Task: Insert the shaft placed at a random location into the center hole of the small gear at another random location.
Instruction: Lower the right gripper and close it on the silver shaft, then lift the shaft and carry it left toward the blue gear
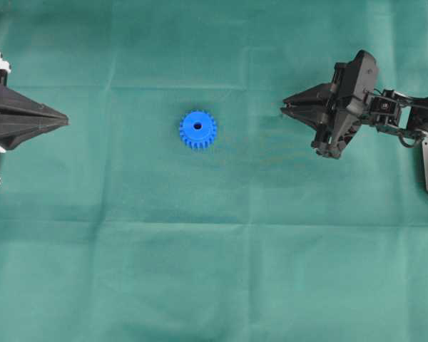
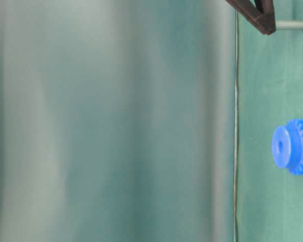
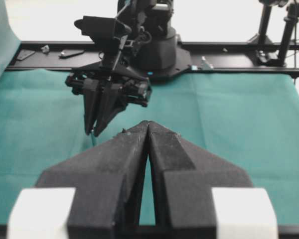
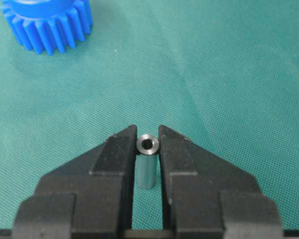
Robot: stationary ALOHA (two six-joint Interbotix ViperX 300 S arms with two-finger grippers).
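Observation:
The small blue gear (image 1: 197, 129) lies flat on the green cloth left of centre, with its dark center hole (image 1: 197, 126) facing up. It also shows in the table-level view (image 2: 295, 146) and at the top left of the right wrist view (image 4: 47, 22). My right gripper (image 4: 147, 132) is shut on the silvery shaft (image 4: 147, 145), whose shiny round end sits between the fingertips. The shaft also shows in the table-level view (image 2: 291, 24). The right gripper (image 1: 284, 109) is to the right of the gear, well apart from it. My left gripper (image 1: 65, 121) is shut and empty at the far left.
The green cloth (image 1: 221, 249) covers the table, with shallow folds. The right arm's black base (image 3: 154, 40) and a black rail stand at the far edge in the left wrist view. The left fingers (image 3: 119, 159) hide the gear in that view.

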